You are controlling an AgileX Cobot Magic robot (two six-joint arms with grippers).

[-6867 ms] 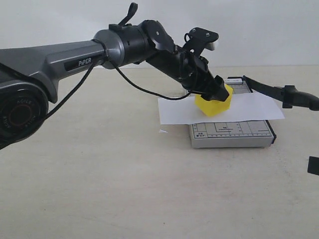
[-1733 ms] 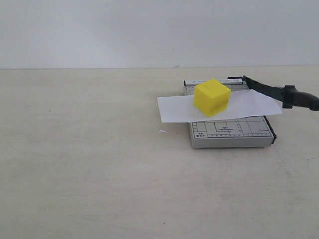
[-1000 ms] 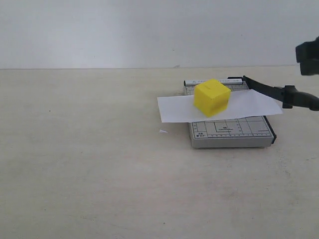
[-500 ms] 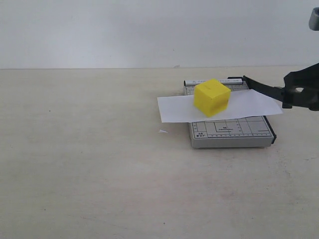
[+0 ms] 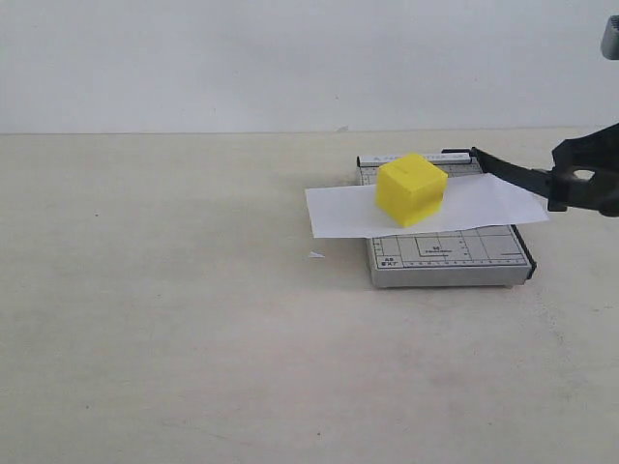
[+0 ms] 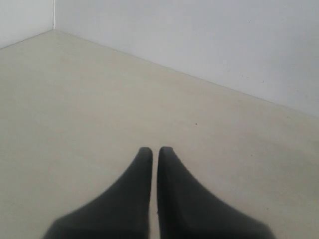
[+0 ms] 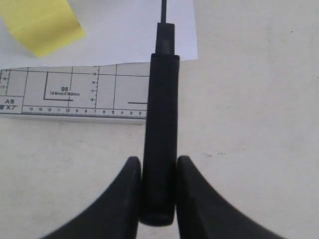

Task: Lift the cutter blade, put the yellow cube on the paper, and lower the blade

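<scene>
The yellow cube [image 5: 411, 188] [image 7: 42, 22] sits on the white paper [image 5: 348, 211] [image 7: 129, 30], which lies across the grey trimmer base [image 5: 450, 257] [image 7: 75, 94]. The cutter blade [image 5: 517, 175] [image 7: 160, 124] stands raised off the base, its thick black handle reaching out to the right. My right gripper [image 5: 585, 184] [image 7: 158, 164] is shut on that handle, one finger on each side. My left gripper [image 6: 151, 151] is shut and empty over bare table, out of the exterior view.
A tiny white paper scrap [image 5: 315, 255] lies on the beige table [image 5: 174, 319] left of the trimmer. A pale wall [image 5: 290, 58] runs along the back edge.
The left arm left the cube on the paper and withdrew from view. The right gripper came in from the right and closed on the blade handle within the last second.
</scene>
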